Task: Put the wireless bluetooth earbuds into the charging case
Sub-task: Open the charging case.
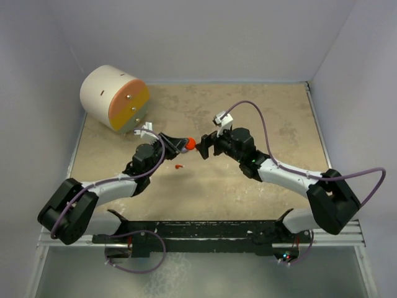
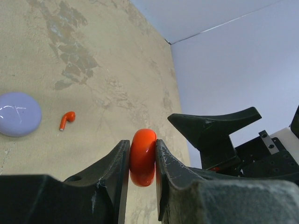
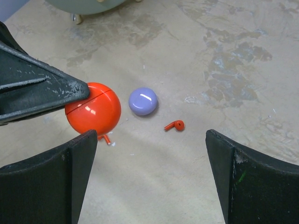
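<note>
Red plastic sits clamped in the left claw [image 2: 142, 143]: a red round charging case [image 2: 143, 157], gripped on its two flat faces and seen edge-on from the left wrist. From the right wrist a thin seam runs across its glossy side, and it looks closed. It appears to be held well above the beige stone-patterned counter [image 1: 279, 124], near the middle, between the two arms.

The right claw [image 3: 150, 138] faces the case from just beside it, its fingers spread wide with nothing between them.

On the counter below lie two loose pieces. One red earbud [image 3: 175, 125] rests in the open, near a lavender round case [image 3: 143, 101] that lies flat and closed. A second red earbud [image 3: 106, 138] peeks out from beneath the lower edge of the held case in the right wrist view, partly hidden by it. No lavender earbuds can be made out.

At the far left corner a cream drum [image 1: 115, 97] with an orange end face lies on its side.
</note>
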Motion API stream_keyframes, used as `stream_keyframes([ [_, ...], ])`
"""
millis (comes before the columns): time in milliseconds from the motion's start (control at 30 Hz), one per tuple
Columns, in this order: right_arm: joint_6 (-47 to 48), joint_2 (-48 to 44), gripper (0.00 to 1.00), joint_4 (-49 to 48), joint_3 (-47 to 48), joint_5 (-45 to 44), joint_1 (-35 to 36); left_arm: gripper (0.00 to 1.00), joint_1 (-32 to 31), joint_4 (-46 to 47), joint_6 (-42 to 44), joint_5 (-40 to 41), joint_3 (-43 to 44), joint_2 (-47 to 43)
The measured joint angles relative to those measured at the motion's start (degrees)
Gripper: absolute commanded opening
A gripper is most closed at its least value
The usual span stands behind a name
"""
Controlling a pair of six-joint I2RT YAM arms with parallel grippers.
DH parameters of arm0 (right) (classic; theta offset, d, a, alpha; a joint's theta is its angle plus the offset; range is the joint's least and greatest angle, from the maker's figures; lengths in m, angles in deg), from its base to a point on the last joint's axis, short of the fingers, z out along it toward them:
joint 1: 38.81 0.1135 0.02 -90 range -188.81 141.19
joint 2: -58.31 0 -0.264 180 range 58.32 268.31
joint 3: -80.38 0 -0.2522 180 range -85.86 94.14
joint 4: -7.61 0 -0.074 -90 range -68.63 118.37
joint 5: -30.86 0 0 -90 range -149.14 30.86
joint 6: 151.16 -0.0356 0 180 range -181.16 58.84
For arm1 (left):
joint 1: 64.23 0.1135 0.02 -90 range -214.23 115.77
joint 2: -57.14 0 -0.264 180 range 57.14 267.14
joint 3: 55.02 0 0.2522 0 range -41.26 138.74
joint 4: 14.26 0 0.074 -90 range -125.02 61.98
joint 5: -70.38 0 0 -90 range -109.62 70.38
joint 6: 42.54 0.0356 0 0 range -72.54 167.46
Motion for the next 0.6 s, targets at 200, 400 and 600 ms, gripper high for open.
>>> stream_keyframes([
  [200, -0.1, 4.7, 1.0, -1.3, 2.9, 0.4, 0.1, 0.0, -0.1, 0.1, 0.0, -0.6, 0.4, 1.0],
  [400, -0.2, 9.1, 1.0, -1.7, 5.0, 0.3, 0.1, 0.0, 0.0, -0.7, 0.0, 0.6, 0.4, 1.6],
  [600, -0.7, 12.7, 1.0, -1.6, 6.8, 0.0, 0.4, 0.0, 0.0, -1.0, -0.5, 1.6, 0.8, 1.8],
])
